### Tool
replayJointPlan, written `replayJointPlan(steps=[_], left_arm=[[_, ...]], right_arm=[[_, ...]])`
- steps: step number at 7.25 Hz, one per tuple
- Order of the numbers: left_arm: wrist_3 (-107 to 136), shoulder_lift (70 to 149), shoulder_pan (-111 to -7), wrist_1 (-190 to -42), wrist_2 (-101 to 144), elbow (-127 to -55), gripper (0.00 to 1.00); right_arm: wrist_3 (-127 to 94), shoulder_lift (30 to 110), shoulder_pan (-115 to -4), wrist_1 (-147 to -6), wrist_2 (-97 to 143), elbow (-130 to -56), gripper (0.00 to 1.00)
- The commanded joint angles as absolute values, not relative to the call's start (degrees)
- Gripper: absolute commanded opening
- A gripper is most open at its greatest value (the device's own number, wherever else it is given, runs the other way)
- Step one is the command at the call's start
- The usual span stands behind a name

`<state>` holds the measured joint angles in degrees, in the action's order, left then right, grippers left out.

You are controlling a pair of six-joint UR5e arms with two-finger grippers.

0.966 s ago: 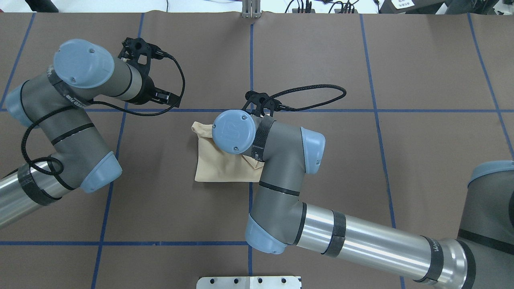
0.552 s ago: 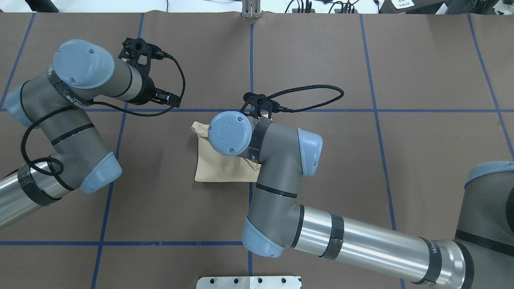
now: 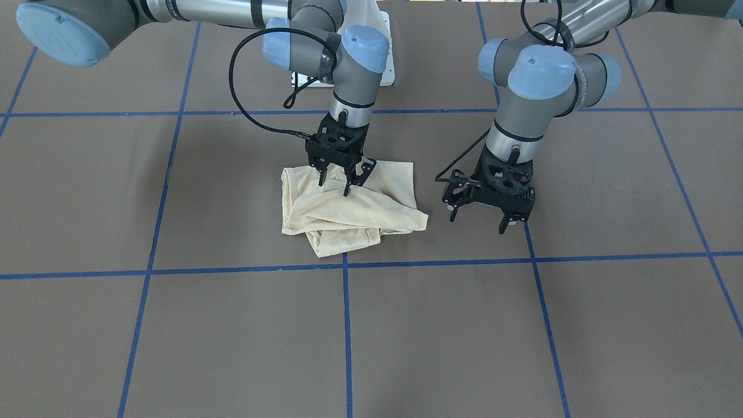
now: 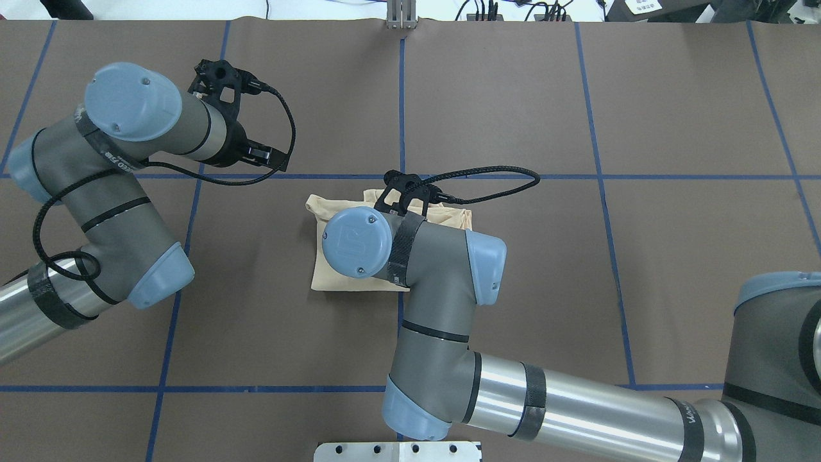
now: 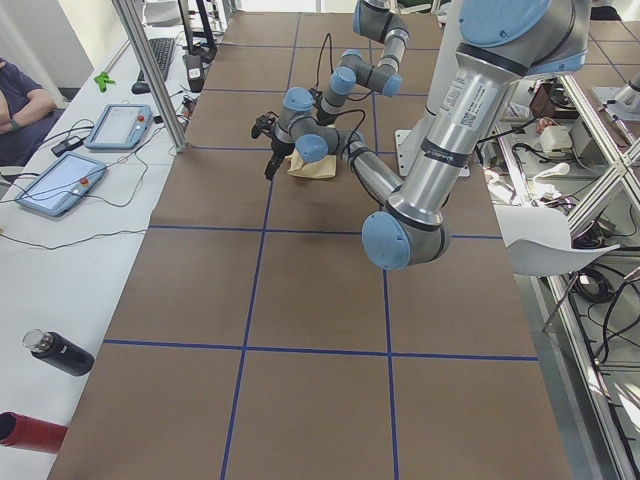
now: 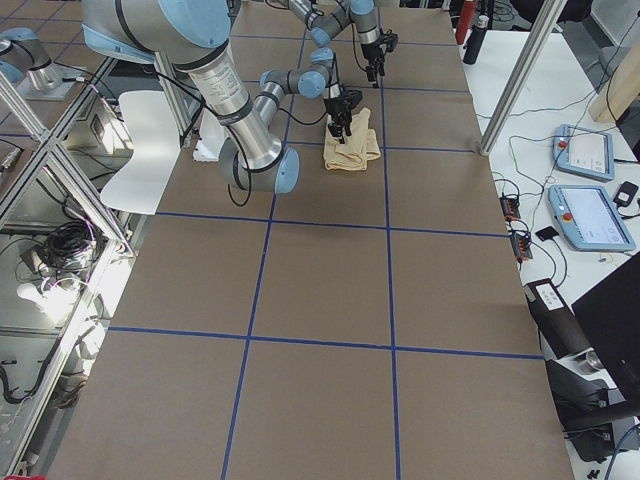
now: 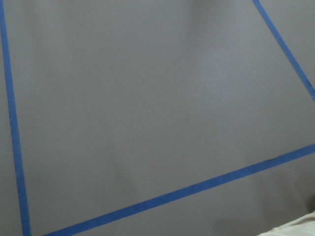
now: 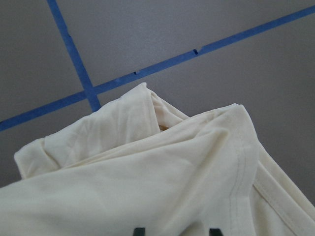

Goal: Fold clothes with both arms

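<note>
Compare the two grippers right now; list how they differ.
The right gripper is just above the shirt; the left gripper hangs over bare table beside it. The left's jaws stand wide and empty; the right's are over fabric, not gripping it. Both are black and point down.

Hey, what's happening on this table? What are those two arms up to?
Two robot arms are folding a pale yellow shirt, which lies bunched and partly folded on the brown table. The right gripper has its fingers just above the cloth; it is not gripping it. The left gripper hangs open beside the shirt, clear of it.
</note>
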<state>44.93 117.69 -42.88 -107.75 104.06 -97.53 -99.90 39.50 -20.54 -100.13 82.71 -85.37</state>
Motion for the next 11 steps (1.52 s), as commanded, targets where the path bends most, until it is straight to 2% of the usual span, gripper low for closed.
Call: replayJointPlan(steps=[1,3,5,7,8,9,10,11], left_arm=[[45.0,117.77,-42.89,-107.75,104.06,-97.65,1.0],[44.91,117.69,-42.89,-107.75,104.15,-97.56,1.0],[45.0,117.69,-42.8,-107.75,104.24,-97.56,1.0],[45.0,117.77,-42.8,-107.75,104.24,-97.65,1.0],[45.0,117.77,-42.8,-107.75,104.24,-97.65,1.0],[45.0,117.77,-42.89,-107.67,104.24,-98.08,1.0],[44.83,117.69,-43.06,-106.97,104.41,-99.39,1.0],[43.87,116.64,-44.37,-106.35,106.07,-101.14,1.0]], right_arm=[[-99.76,39.46,-21.17,-99.58,80.61,-84.82,0.0],[-95.38,39.46,-25.64,-98.1,79.19,-84.12,0.0],[-90.64,39.2,-30.82,-90.31,79.71,-78.7,0.0],[-88.51,38.94,-31.64,-88.15,83.48,-78.57,0.0],[-88.24,39.02,-32.08,-87.98,84.45,-79.36,0.05],[-82.93,39.46,-34.17,-87.98,89.42,-79.63,0.99],[-77.31,41.03,-38.1,-88.33,95.3,-82.07,1.0],[-71.17,45.83,-42.93,-88.24,101.97,-86.96,1.0]])
